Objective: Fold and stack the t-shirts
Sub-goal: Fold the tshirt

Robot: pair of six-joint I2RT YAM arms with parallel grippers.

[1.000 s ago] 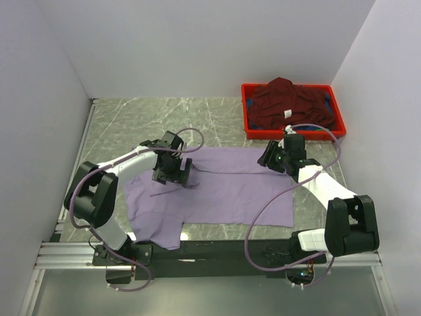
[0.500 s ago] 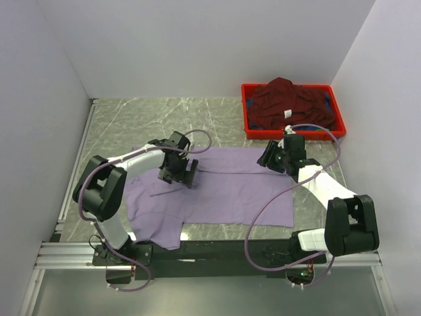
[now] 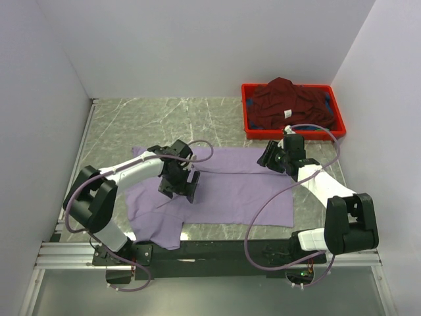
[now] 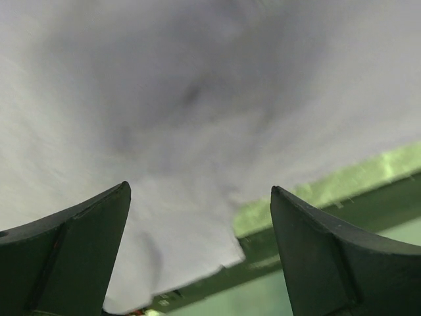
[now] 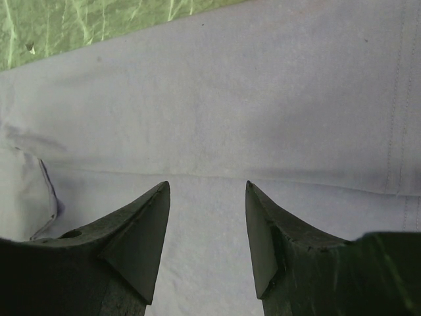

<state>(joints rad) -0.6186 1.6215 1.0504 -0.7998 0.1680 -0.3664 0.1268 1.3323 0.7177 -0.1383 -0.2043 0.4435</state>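
Table (image 3: 164,118): left fingers (image 4: 72,250) wide, right fingers (image 5: 135,243) parted, over lavender shirt (image 3: 230,191).

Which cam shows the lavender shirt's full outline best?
Top external: the lavender shirt lies spread out, nearly its whole outline visible. Left wrist: a blurred patch and one edge. Right wrist: a close patch with seams.
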